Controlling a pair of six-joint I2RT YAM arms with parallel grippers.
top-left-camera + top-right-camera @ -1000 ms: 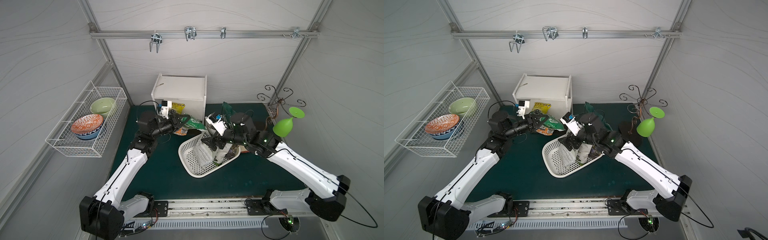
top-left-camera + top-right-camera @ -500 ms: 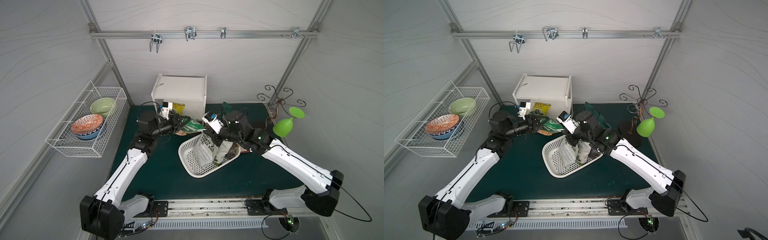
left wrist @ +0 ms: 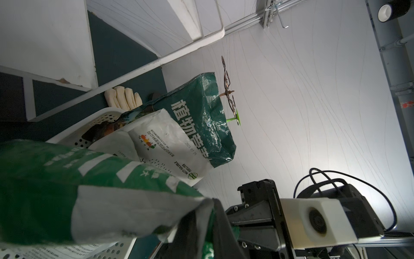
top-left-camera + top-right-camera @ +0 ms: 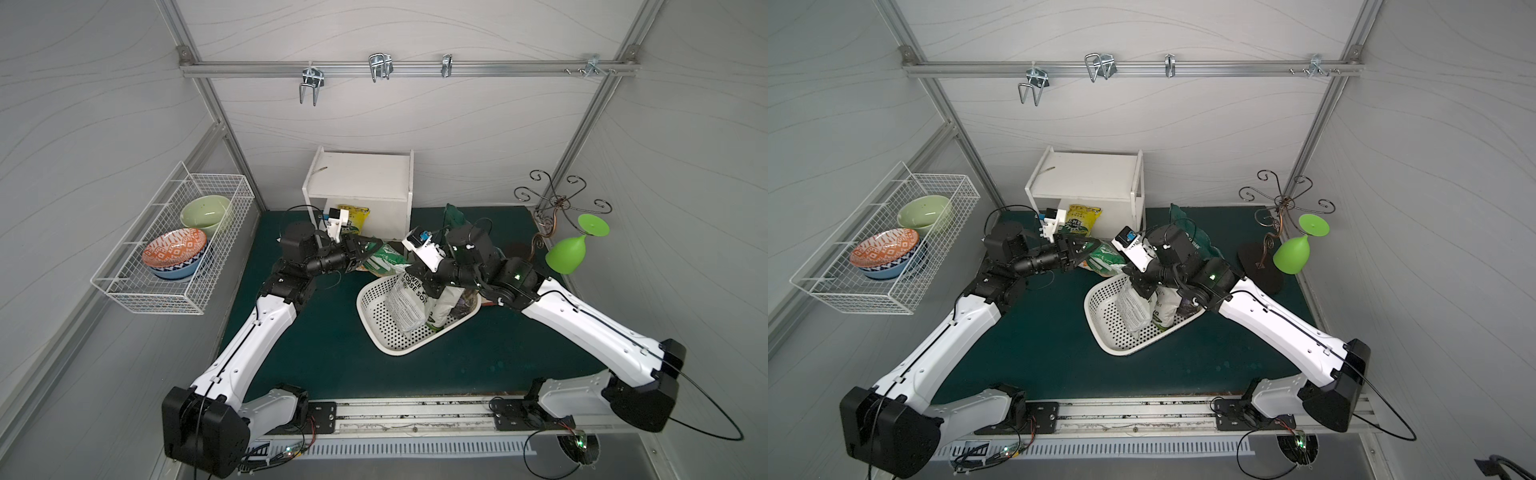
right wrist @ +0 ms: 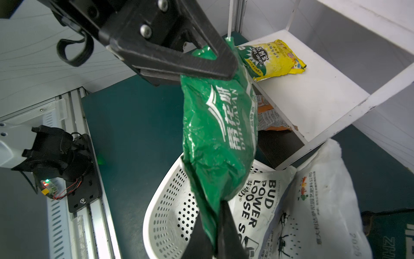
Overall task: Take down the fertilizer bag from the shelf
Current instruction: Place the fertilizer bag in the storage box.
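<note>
**Green fertilizer bag off the shelf, held at both ends**

- Counter (image 4: 332, 361): dark green surface, fills the lower centre in both top views.
- Shelf (image 4: 359, 176): white, stands against the back wall just above frame centre, with its open front toward the arms.
- Wire basket (image 4: 166, 299): hangs on the side wall at mid-left of frame, with three bowls inside.
- Perforated basket (image 4: 376, 328): white, sits on the counter at frame centre, below and right of the shelf. White bags (image 4: 405, 303) lean inside it.
- Fertilizer bag (image 5: 219, 134): glossy green with white lettering.
  - In both top views it sits at frame centre, between the shelf front and the perforated basket.
  - It is clear of the shelf boards and off the counter, stretched between the two grippers.
  - In the right wrist view one end hangs over the basket rim. Contact with the rim cannot be told.
- Dark green bag (image 4: 453, 214): stands just right of the shelf, behind the right arm.
- Yellow bag (image 5: 273, 58): lies flat on a white board inside the shelf.
- Goblet (image 4: 567, 253): bright green, hangs bowl-down from a curled wire stand at mid-right of frame.
- Left gripper (image 5: 220, 60): jaws are clamped on the bag's shelf-side end.
- Right gripper (image 5: 214, 224): jaws are pinched together on the opposite end, with crumpled green film between them.
</note>
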